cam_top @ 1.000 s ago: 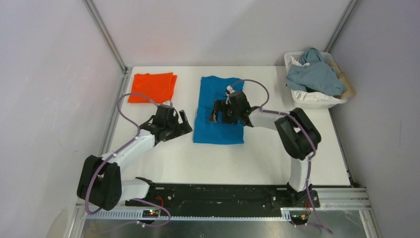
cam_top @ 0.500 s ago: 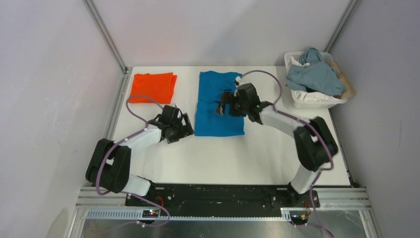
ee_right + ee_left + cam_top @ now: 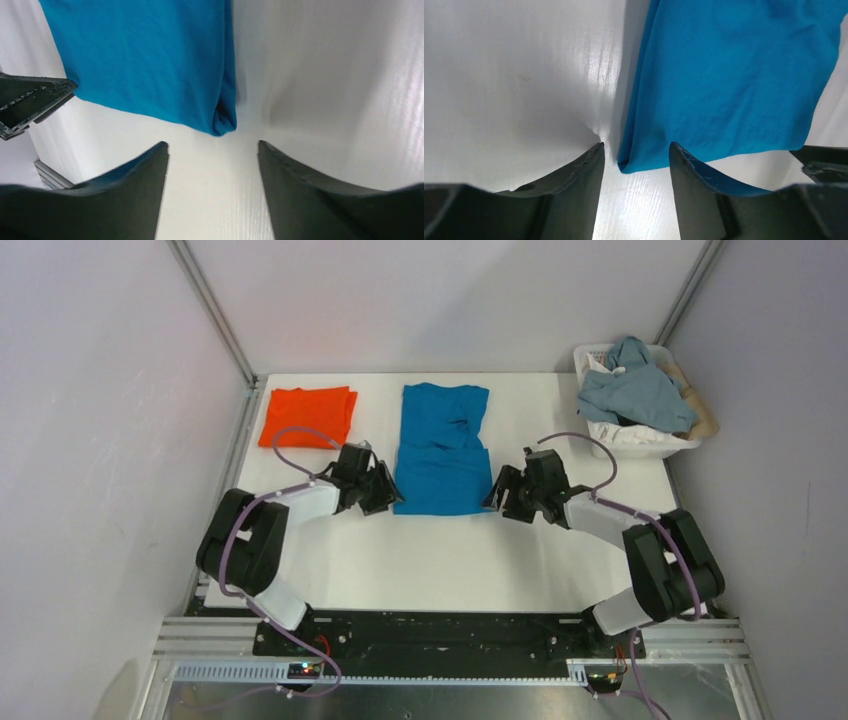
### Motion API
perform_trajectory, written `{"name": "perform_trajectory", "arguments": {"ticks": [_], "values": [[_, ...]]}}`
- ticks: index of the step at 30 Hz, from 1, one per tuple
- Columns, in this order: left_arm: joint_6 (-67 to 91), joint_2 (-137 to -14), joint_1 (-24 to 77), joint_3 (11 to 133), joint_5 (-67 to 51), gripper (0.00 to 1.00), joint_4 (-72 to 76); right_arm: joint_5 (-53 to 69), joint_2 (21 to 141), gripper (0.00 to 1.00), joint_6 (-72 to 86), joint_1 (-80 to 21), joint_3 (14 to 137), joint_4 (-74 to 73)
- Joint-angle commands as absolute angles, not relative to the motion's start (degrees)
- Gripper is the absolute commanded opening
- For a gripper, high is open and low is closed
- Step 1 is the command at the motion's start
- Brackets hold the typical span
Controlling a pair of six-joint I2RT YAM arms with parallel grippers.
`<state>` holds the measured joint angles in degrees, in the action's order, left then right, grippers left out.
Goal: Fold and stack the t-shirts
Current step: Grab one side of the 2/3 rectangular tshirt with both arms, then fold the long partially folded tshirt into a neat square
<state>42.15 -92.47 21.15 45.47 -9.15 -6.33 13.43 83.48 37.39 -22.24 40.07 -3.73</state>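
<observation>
Now the left gripper (image 3: 635, 150) is hanging low with its two dark wedge fingers spread apart. The near left corner of the blue t-shirt (image 3: 724, 75) is sitting right at the gap between them, and nothing is gripping it. The right gripper (image 3: 211, 145) is mirroring this, fingers parted too, with the near right corner just ahead of its tips.

To fold well, I judge both grippers should be catching every layer of their corner, closing together, then lifting evenly and carrying the near hem toward the far hem so the edges are lining up.

The cloth is looking thin, soft and matte, doubled at its rolled side edges. It is lying as a long strip on the smooth white table (image 3: 450, 550) and rumpling across its far half. The orange t-shirt (image 3: 308, 416) is lying as a flat folded square at the far left, well apart. A white basket (image 3: 640, 445) of grey-blue clothes is sitting at the far right.
</observation>
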Motion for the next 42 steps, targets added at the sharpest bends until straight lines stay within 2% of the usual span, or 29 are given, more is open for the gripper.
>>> {"name": "perform_trajectory", "arguments": {"ticks": [1,5,8,14,15,17,18,20,22,31,39,42], "values": [[42.97,-96.08,21.55,45.86,-8.35,0.55,-5.52,17.59,88.48,0.65,40.07,-21.35,40.35,4.79],[43.14,-98.3,21.68,46.82,-9.06,0.47,-5.59,18.3,91.36,0.55,40.51,-21.1,40.38,7.02],[42.96,-98.75,21.75,46.74,-9.31,0.4,-5.52,17.71,92.15,0.52,40.49,-20.84,40.4,6.62],[42.11,-99.84,21.77,46.25,-9.18,0.16,-5.93,17.13,94.03,0.46,40.51,-20.3,40.4,7.66],[42.15,-99.98,21.74,46.2,-9.26,0.06,-6.01,17.14,94.25,0.45,40.56,-20.21,40.37,7.96],[42.14,-100.27,21.82,46.18,-9.64,0.01,-5.98,17.73,94.63,0.34,40.65,-20.15,40.41,7.93],[42.11,-100.08,21.8,46.04,-9.83,0.0,-6.07,18.09,94.39,0.2,40.4,-20.14,40.38,7.79],[42.06,-98.73,21.79,44.99,-10.34,0.0,-6.21,19.17,92.98,0.05,39.87,-20.22,40.34,5.88],[42.02,-95.43,21.8,42.8,-10.7,0.0,-6.3,20.03,89.59,0.0,39.36,-21.21,39.22,2.57],[43.61,-71.07,25.79,29.04,-15.17,0.0,-10.2,18.34,65.36,0.0,40.36,-32.03,34.76,-16.07],[46.82,-45.57,32.33,24.34,-24.73,0.0,-22.98,21.85,48.73,0.0,43.26,-40.83,34.68,-28.82],[47.73,-40.77,33.27,24.86,-26.24,0.0,-25.19,23.13,43.28,0.0,43.9,-41.44,34.79,-29.18]]}}
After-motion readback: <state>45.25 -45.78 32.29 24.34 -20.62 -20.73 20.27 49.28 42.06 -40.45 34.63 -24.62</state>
